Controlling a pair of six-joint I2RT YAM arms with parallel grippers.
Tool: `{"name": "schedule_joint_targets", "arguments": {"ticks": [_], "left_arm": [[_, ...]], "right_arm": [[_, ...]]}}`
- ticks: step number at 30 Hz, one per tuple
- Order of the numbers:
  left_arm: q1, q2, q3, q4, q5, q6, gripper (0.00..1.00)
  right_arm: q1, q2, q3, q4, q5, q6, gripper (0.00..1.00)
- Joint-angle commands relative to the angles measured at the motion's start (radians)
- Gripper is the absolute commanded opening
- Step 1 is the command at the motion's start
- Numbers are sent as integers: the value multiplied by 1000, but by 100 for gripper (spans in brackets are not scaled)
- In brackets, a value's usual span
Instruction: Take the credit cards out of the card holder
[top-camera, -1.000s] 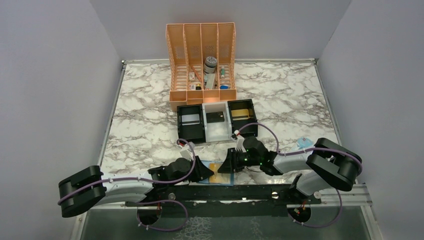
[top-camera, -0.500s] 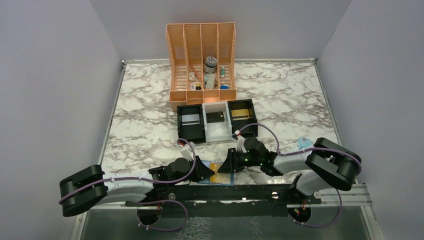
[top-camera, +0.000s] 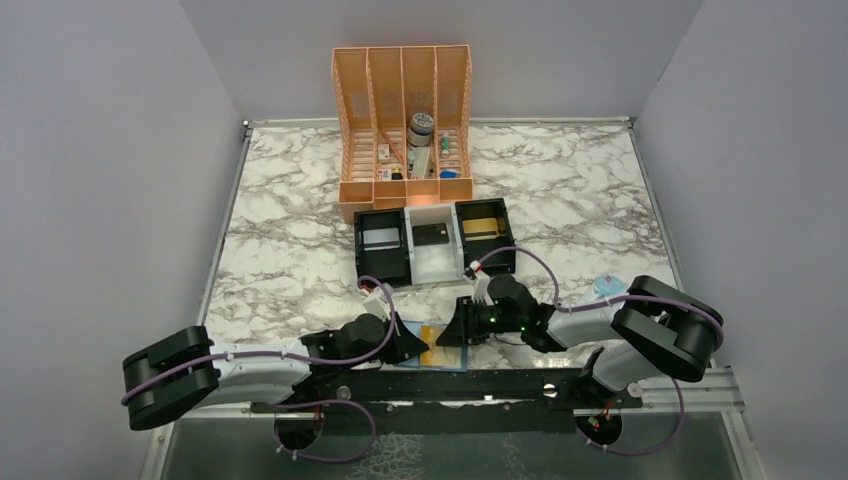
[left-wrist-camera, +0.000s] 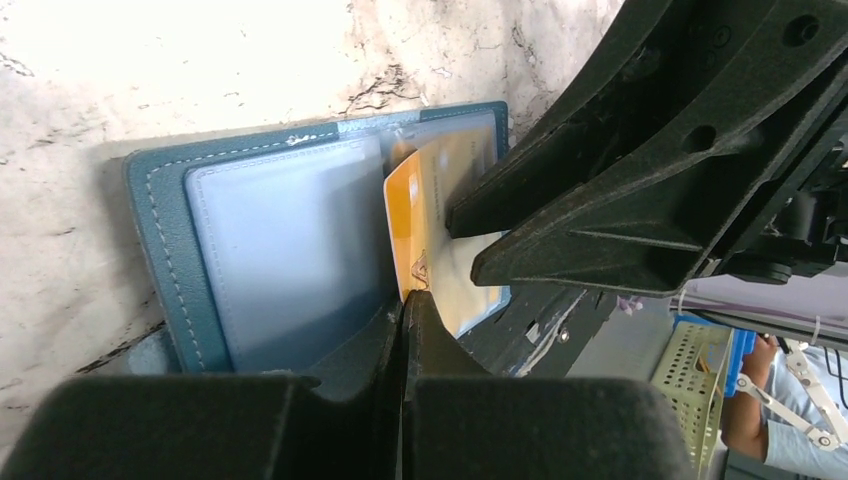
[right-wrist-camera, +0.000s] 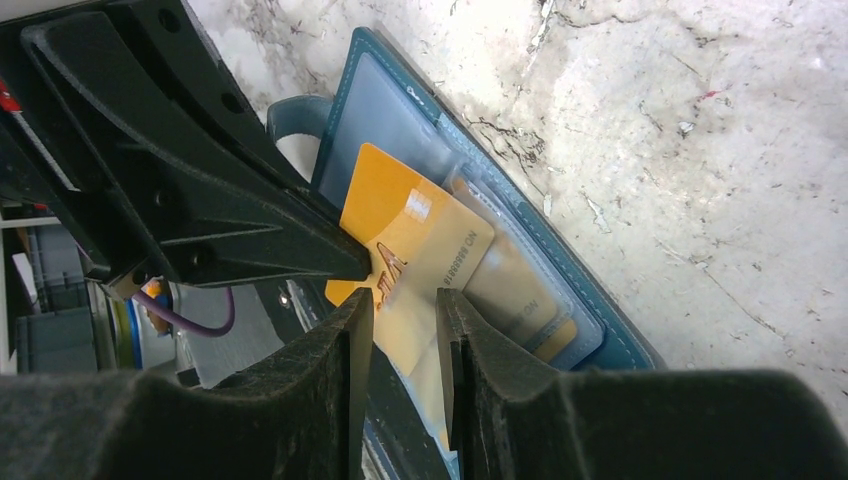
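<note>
Glossy credit card (right-wrist-camera: 390, 205) (stitched card holder (left-wrist-camera: 160, 250))

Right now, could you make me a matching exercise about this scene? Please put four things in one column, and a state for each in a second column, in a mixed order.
Things:
1. left tool
2. right tool
3. card holder
4. top gold card

States:
A. lies open on the marble table
B. jaws apart
C. sticks partly out of the holder
D. jaws shut

Pairs: 1-D, 2-B, 3-A, 4-C
</note>
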Motion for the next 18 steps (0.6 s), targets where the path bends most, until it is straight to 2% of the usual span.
{"name": "schedule_joint_targets", "arguments": {"ticks": [1, 5, 10, 14, 18], "left_arm": [[-5, -55, 60, -220, -67, 48, 0], [-4, -177, 125, -478, -151, 85, 0], [-5, -316, 155, -680, -215, 96, 0], [-4, -362, 167, -705, -198, 115, 0], [-5, -387, 198, -688, -187, 160, 0]], "right_arm": [[7, 39, -19, -196, 107, -52, 32], [7, 18, -12, -218, 118, -67, 32], [7, -34, 21, -274, 131, -105, 33], [7, -126, 45, -313, 146, -129, 35], [6, -260, 61, -361, 217, -139, 43]]}}
